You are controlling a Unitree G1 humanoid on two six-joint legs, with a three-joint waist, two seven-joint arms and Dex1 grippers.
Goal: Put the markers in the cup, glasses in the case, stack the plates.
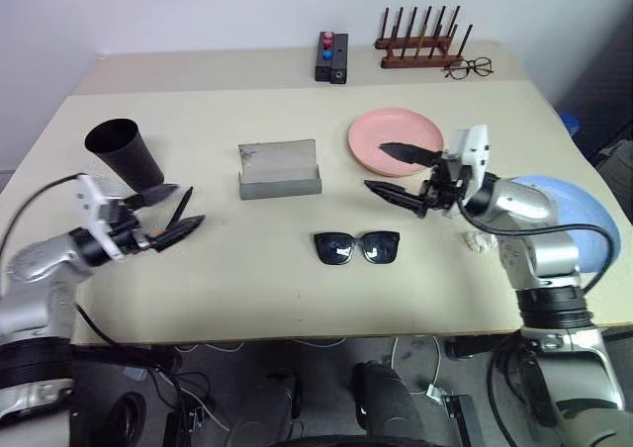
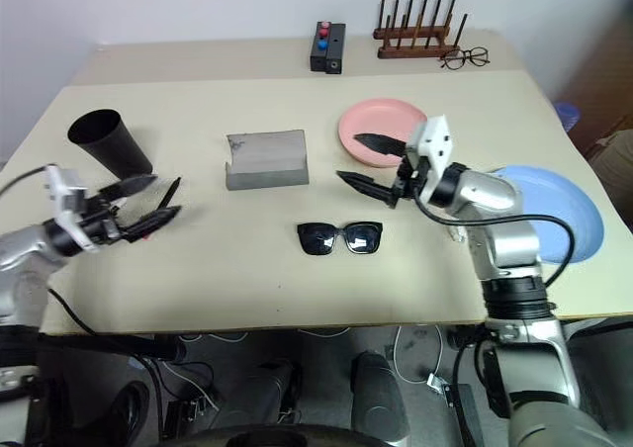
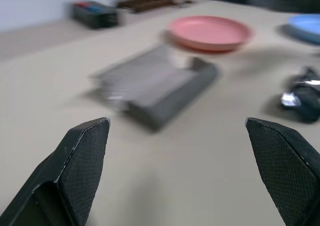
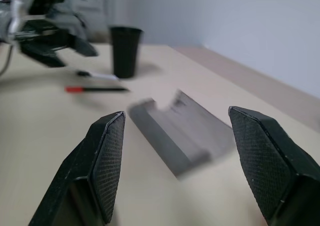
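The black cup (image 1: 124,150) stands at the table's left. Beside it, two markers lie on the table: one with a red end (image 4: 97,89) and another (image 4: 98,76) closer to the cup. My left gripper (image 1: 168,213) hovers open just above them, holding nothing. The grey case (image 1: 280,168) lies open at the centre. The black glasses (image 1: 357,247) rest in front of it. My right gripper (image 1: 396,173) is open and empty, in the air between the pink plate (image 1: 396,135) and the glasses. The blue plate (image 1: 579,220) sits far right, partly behind my right arm.
At the back edge are a black box with red and blue buttons (image 1: 331,56), a wooden rack (image 1: 420,42) and thin-wire eyeglasses (image 1: 468,68). A small white crumpled thing (image 1: 481,241) lies under my right forearm.
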